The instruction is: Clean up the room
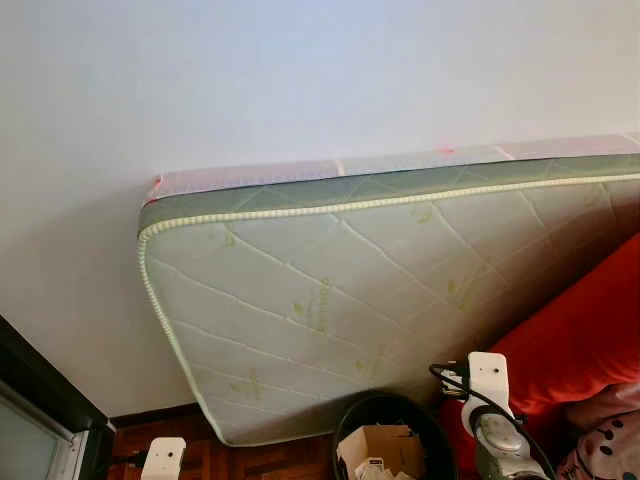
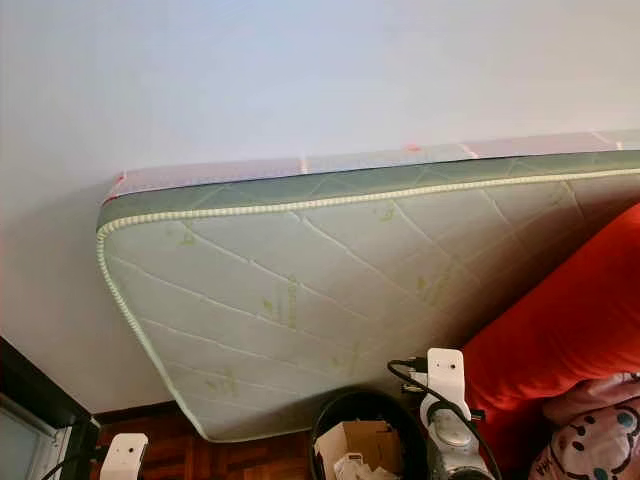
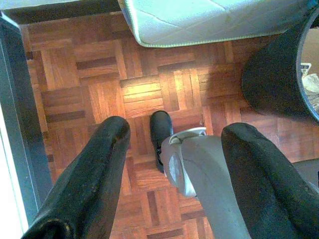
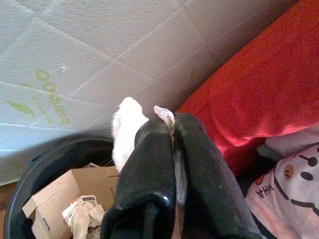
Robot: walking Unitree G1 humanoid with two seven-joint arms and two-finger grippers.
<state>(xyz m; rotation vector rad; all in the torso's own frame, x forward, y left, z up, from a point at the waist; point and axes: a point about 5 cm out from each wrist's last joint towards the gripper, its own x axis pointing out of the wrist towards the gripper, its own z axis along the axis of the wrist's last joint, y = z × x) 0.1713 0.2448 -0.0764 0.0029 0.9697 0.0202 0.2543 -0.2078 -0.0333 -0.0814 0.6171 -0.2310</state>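
Observation:
My right gripper [image 4: 172, 127] is shut on a white crumpled tissue [image 4: 127, 132], which sticks out beside the fingertips. It hangs just above the rim of a black round bin [image 4: 45, 164] that holds a cardboard box [image 4: 65, 191] and crumpled paper. In the eye views the bin [image 1: 352, 415] stands on the floor at the bottom centre, with my right wrist [image 1: 490, 400] by its right edge. My left gripper [image 3: 177, 129] is open and empty, high over the parquet floor [image 3: 99, 74] to the left of the bin.
A quilted mattress [image 1: 350, 290] leans against the white wall behind the bin. A red cushion or sofa [image 1: 585, 335] lies to the right, with a pale cartoon-print cloth [image 4: 294, 184] beside it. A dark door frame [image 1: 40, 395] stands at the left.

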